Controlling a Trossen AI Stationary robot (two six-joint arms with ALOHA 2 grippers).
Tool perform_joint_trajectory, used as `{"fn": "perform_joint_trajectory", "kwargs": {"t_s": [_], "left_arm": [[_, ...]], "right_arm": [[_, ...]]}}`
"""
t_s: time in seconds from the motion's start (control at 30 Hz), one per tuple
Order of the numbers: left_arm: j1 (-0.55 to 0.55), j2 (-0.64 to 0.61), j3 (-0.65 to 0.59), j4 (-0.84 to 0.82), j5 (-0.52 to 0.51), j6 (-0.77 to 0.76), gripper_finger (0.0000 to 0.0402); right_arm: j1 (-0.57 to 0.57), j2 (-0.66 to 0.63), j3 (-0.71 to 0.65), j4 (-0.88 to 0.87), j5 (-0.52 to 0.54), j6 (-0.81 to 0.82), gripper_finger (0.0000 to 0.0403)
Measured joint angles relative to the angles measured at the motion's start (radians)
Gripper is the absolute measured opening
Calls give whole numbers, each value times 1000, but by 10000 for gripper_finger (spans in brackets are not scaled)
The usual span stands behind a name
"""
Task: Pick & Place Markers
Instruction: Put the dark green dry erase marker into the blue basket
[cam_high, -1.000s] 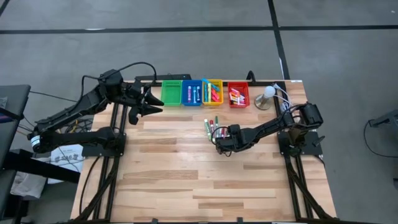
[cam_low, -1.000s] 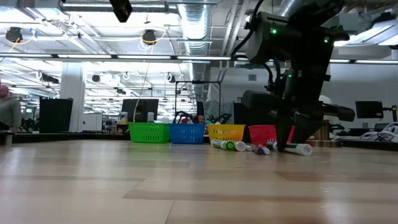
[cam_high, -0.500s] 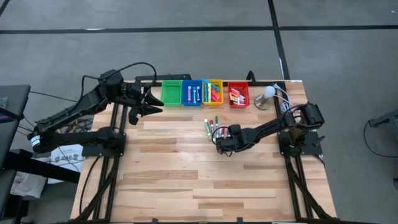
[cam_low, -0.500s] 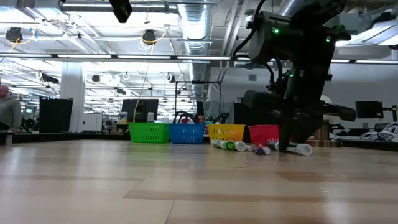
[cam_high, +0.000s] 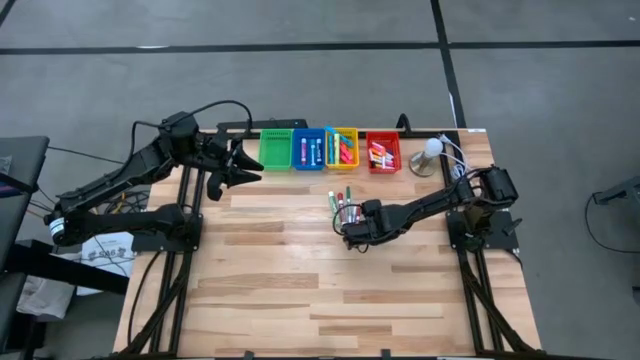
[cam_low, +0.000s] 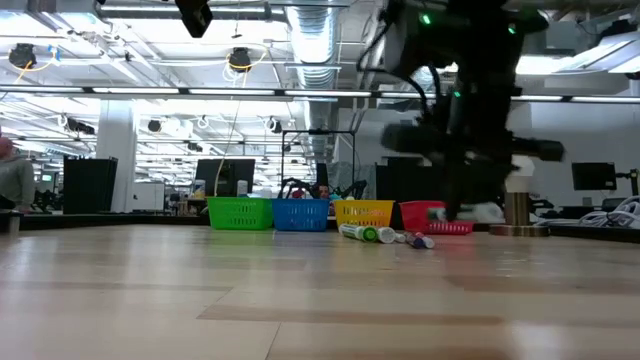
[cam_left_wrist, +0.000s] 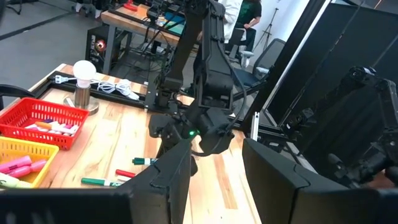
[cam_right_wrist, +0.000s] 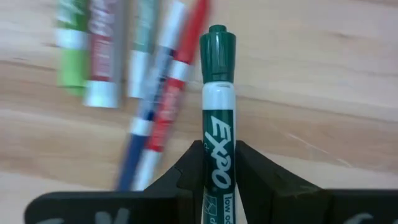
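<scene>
The left gripper (cam_high: 243, 166) waits at the far left of the table, just beside the green bin (cam_high: 276, 149), its fingers spread and holding nothing.

Past it to the right stand the blue bin (cam_high: 308, 149), the yellow bin (cam_high: 341, 148) and the red bin (cam_high: 382, 152), each with markers already inside. In front of them a few loose markers (cam_high: 340, 204) lie on the wood, just beyond the right gripper's tips.

The right gripper (cam_high: 349, 232) sits mid-table, pinching a dark green marker (cam_right_wrist: 216, 124) between its fingers (cam_right_wrist: 264, 177) — the cap points forward, out past the tips. In the low view the marker looks clear of the table, so the step in hand seems to be the carry after a pick.

The next move likely calls for swinging away from the body toward the row of bins — probably the green one, to the gripper's far left — keeping the pinch firm, clearing the bin's rim, then spreading the fingers above it.
</scene>
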Motion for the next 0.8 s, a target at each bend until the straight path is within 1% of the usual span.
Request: {"fn": "perform_joint_trajectory", "kwargs": {"t_s": [0.17,0.37,0.43,0.57,0.7,0.8], "left_arm": [[0,0,0,0,0,-4,144],[0,1,0,0,0,-56,144],[0,1,0,0,-13,-89,144],[0,11,0,13,-71,-187,144],[-4,49,0,52,-76,-276,144],[-22,91,0,106,-76,-313,144]], "right_arm": [[1,-1,84,-22,43,-60,53],[0,-1,219,-20,144,-160,54],[-3,-1,272,-20,185,-209,55],[-14,-3,386,-8,265,-319,55],[-23,-3,505,42,335,-454,56],[-29,-4,584,94,361,-563,56]]}}
